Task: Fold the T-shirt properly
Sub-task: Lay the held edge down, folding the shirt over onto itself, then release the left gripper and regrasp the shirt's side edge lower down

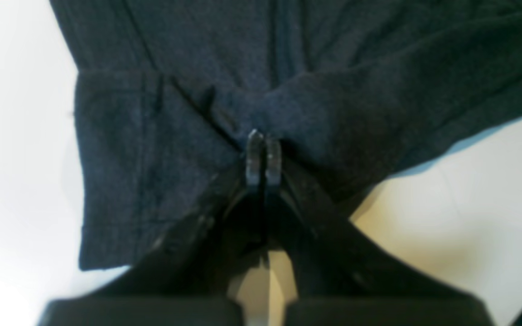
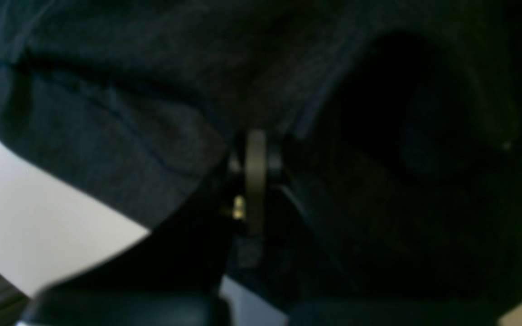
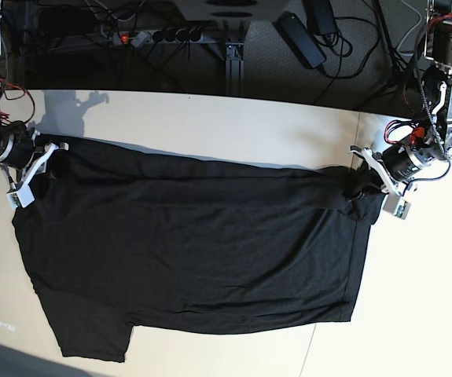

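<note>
A robotics lab is showing here: beyond both grippers, a power strip (image 3: 143, 35), a power brick (image 3: 296, 38) and loose cables (image 3: 359, 47) are lying behind the white table (image 3: 233, 129).

No readable text anywhere — no label, brand, number or sign.

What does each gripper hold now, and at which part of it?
Both hold the T-shirt along its far edge. The left gripper pinches a bunched fold at one end of that edge, and the right gripper pinches the other end.
</note>
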`<state>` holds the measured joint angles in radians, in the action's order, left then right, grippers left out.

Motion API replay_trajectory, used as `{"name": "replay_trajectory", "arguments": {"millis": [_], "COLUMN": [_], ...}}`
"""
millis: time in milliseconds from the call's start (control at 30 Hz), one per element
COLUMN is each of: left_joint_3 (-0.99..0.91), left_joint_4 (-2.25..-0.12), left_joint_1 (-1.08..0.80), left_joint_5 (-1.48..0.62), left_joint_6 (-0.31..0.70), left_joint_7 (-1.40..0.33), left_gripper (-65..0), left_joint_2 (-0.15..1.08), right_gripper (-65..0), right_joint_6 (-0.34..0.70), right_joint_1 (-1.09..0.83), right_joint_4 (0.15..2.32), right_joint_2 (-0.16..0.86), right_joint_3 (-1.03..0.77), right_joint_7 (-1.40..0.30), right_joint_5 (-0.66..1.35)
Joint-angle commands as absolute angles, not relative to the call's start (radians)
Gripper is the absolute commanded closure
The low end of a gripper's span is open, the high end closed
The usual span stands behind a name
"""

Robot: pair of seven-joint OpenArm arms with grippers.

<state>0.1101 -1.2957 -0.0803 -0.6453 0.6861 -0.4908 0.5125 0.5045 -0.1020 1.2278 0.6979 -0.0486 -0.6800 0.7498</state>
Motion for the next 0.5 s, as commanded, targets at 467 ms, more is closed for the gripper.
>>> {"name": "replay_trajectory", "arguments": {"millis": [467], "left_joint_3": [-0.009], "left_joint_4": [-1.533], "left_joint_1": [-0.360], "left_joint_5": [-0.584], "left_joint_6": [0.698], "left_joint_7": [-0.589], "left_gripper": [0.0], "left_joint_2": [0.527], "right_gripper": [0.0], "right_joint_6": [0.565], "right_joint_1": [-0.377], "right_joint_4": [1.378], "right_joint_2": [0.720], "right_joint_3": [-0.218], "right_joint_7": [-0.809], "right_joint_5": [0.748]}}
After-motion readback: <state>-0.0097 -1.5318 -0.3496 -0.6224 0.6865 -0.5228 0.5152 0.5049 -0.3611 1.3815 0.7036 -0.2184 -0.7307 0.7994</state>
